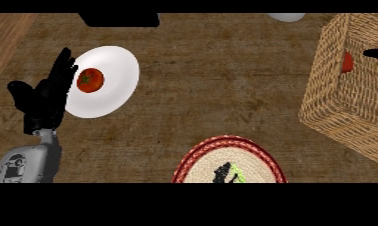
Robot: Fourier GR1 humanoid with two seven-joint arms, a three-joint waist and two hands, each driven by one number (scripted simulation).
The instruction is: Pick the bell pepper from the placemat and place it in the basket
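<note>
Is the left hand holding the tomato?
No, the left hand rests open at the white plate's edge, while the tomato lies on it.

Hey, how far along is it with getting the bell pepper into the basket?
Nearly done, it seems. A red thing, likely the bell pepper, already shows inside the basket. A dark shape beside it, probably the right hand, suggests release is in hand; I cannot see its grip. The left hand rests open beside the plate. Left: letting go and withdrawing.
</note>
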